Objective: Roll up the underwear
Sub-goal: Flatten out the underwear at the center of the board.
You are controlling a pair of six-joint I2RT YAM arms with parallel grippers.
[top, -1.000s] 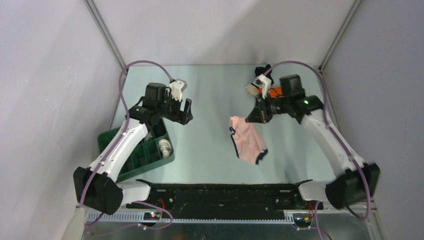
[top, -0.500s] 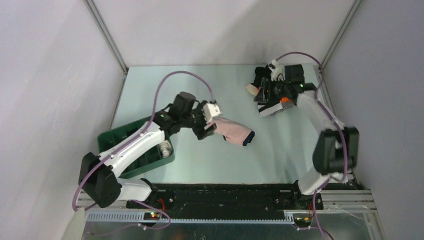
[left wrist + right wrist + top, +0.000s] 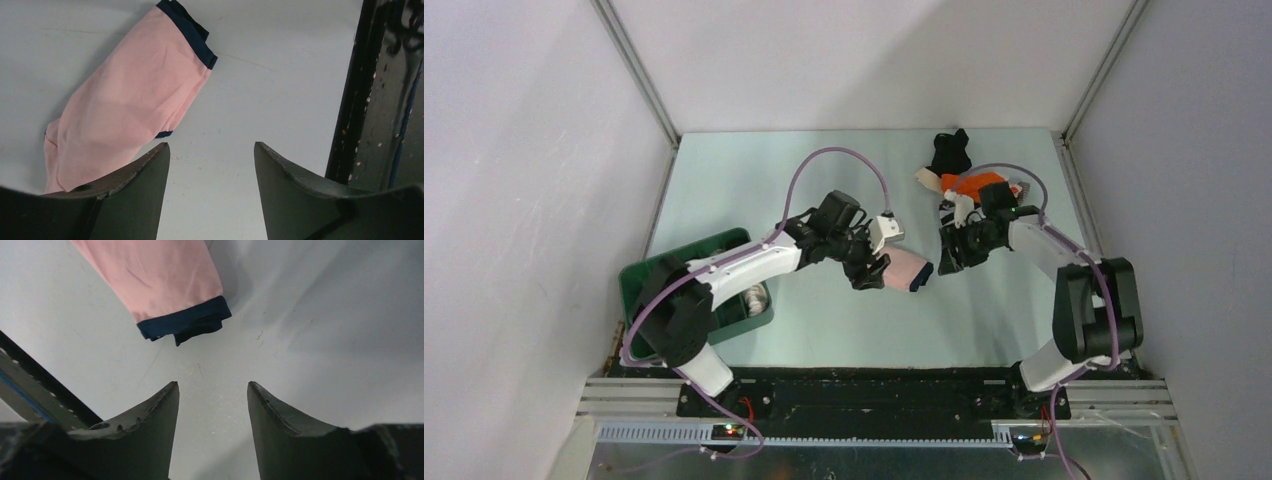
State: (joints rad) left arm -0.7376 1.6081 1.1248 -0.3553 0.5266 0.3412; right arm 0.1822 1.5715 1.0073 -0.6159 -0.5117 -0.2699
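A pale pink underwear (image 3: 908,268) with a dark navy band lies folded into a loose roll on the table's middle. My left gripper (image 3: 871,272) is open and empty just left of it. In the left wrist view the pink piece (image 3: 127,107) lies beyond my left fingertip (image 3: 159,156), and the gripper (image 3: 210,150) stands over bare table. My right gripper (image 3: 951,250) is open and empty just right of the roll. Its wrist view shows the roll's navy end (image 3: 186,325) ahead of the open gripper (image 3: 212,386). More underwear, black (image 3: 949,150), orange (image 3: 976,183) and white (image 3: 928,178), is piled at the back right.
A green plastic tray (image 3: 662,272) with dividers stands at the near left and holds a white rolled piece (image 3: 753,297). The black rail (image 3: 352,100) runs along the table's near edge. Enclosure walls stand at the back, left and right.
My left gripper has shifted right along the pink roll. My right arm has come down from the pile at the back right to the roll's right end.
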